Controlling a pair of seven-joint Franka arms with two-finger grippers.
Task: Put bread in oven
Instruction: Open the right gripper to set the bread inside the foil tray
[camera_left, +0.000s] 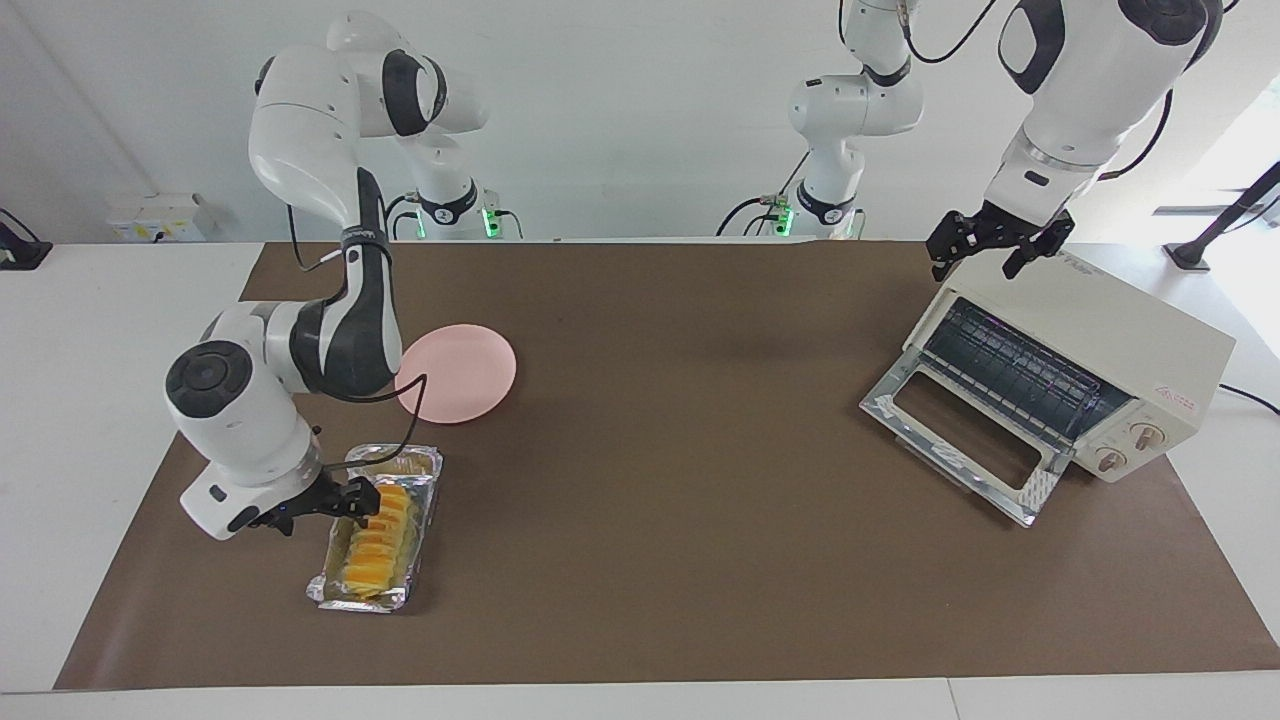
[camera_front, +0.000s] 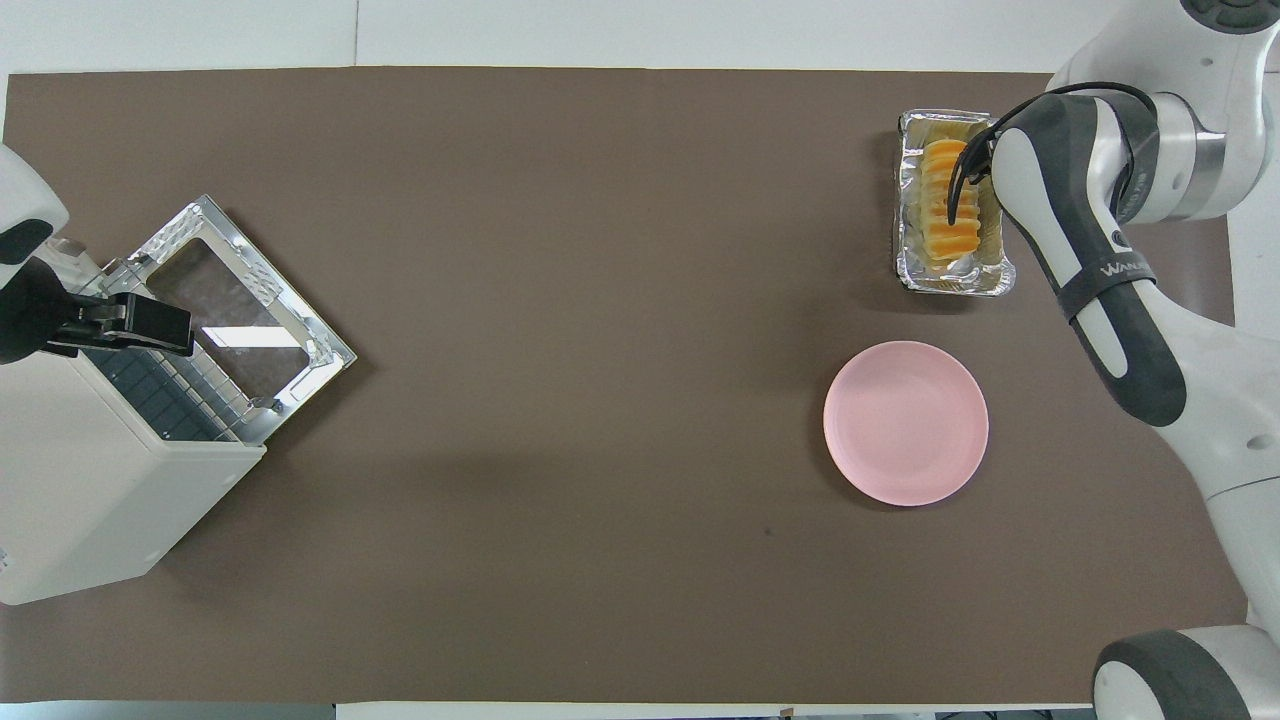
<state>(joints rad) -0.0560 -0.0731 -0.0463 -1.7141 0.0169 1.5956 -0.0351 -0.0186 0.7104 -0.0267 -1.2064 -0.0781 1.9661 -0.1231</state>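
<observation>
Bread (camera_left: 377, 535) lies in the foil tray (camera_left: 330, 592), toward my right arm's end of the surface, farther from my bases than the pink plate (camera_left: 462, 373). Not lifted; it rests loose in the tray.

Long axis of the loaf: runs along the tray's length, pointing roughly away from my bases, ridged segments stacked along that line.

Right gripper (camera_left: 320, 507): jaws spread, holding nothing. It hangs low just beside the tray, at the rim that faces my right arm's end of the surface, toward the end of the loaf that is farther from my bases. One fingertip (camera_left: 361, 497) looks to reach over the rim, close to the bread; whether it touches I cannot tell.

Left gripper (camera_left: 988, 246): jaws spread, empty, waiting above the top edge of the oven (camera_left: 1140, 350). Door (camera_left: 960, 440) is dropped open, rack exposed.

Judgement: the right arm is far the nearer to the bread, the oven well apart at the other end. A grasp would want the jaws brought sideways over the loaf and set across its short width.
</observation>
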